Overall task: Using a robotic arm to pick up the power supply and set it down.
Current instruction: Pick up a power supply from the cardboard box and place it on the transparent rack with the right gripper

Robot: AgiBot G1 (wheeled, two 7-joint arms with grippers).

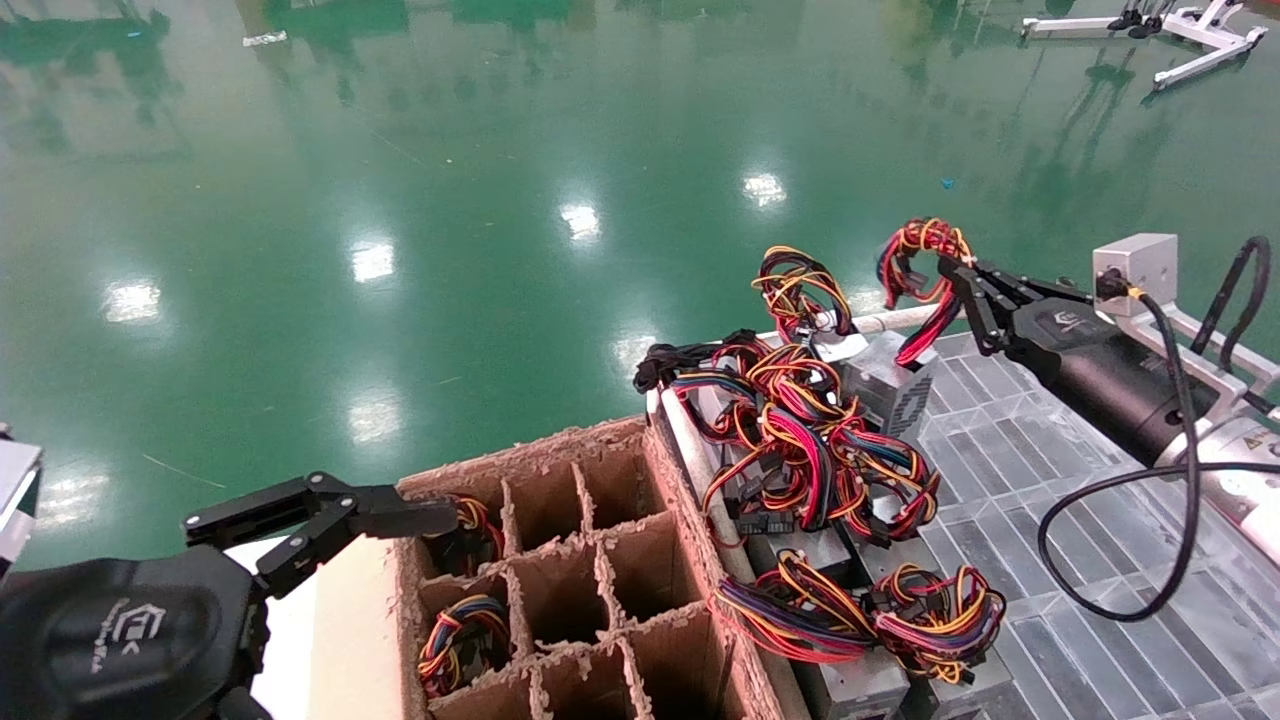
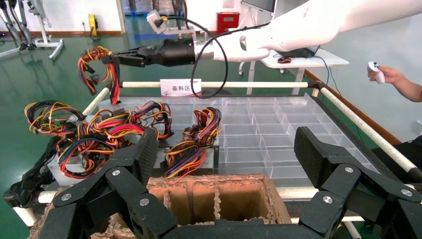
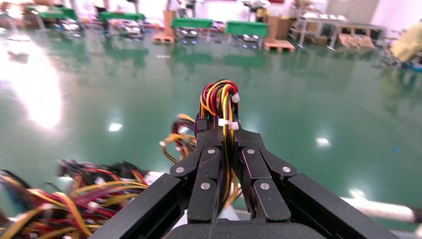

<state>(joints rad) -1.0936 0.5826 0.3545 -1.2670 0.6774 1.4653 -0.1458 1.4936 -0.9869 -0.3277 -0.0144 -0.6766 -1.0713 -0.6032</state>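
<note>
Since the right claw (image 1: 955, 275) is clamped only on the power supply (image 1: 880, 385)'s floppy wire loop, swinging is expected; the left claw (image 1: 300, 525), apart, is parked beside the cardboard box (image 1: 560, 560).

My head camera looks forward and down over the cardboard divider box (image 1: 560, 580) toward the green floor. My left wrist camera sits low just behind that box (image 2: 219, 199), facing across it. My right wrist camera looks outward, close over wire bundles. Head and left wrist views share the box.
</note>
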